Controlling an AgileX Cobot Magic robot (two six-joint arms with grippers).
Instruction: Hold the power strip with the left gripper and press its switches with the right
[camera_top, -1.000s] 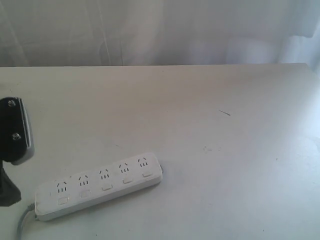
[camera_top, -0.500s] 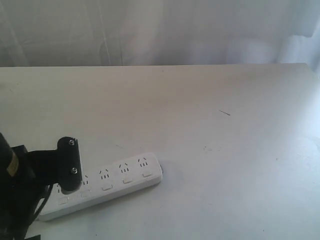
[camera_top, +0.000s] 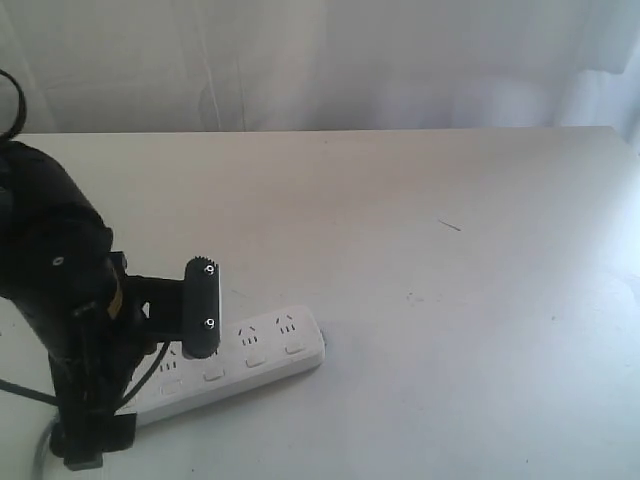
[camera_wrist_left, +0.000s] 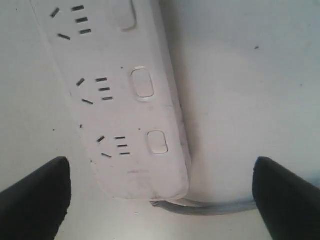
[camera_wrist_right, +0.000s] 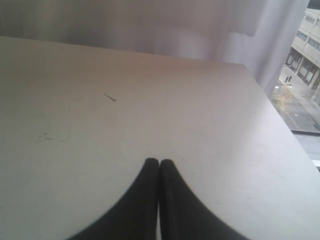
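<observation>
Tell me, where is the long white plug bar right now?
In the exterior view the power strip lies on the table at the lower left, with the open left hand poised over its cord end, one finger on each side.

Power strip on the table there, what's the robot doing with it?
The left gripper hangs over the end of the white power strip where its grey cord comes out. Its fingers are spread wide on either side, not yet closed on it. The right gripper, shut, is over another part of the table, away from the switches. Nothing is held or pressed so far.
</observation>
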